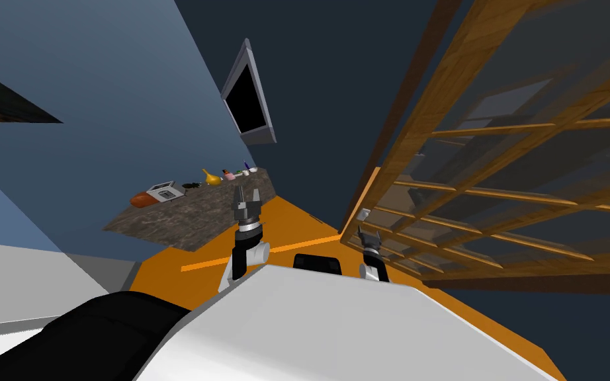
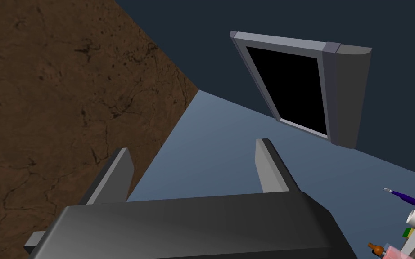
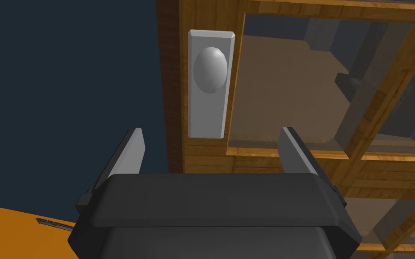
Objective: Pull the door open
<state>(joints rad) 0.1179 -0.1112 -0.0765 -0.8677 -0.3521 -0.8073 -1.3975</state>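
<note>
Facing the grey door knob (image 3: 209, 70), the right gripper (image 3: 209, 135) holds its fingers released; the left gripper (image 2: 193, 150) too.

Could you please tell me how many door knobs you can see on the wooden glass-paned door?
1. A rounded grey knob sits on a grey rectangular plate on the wooden glass-paned door's edge, ahead of the open right gripper. A far-side knob may be hidden.

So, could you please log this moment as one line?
right gripper open, facing grey oval knob | wooden glass-paned door ungrasped | left gripper open, aside
</note>
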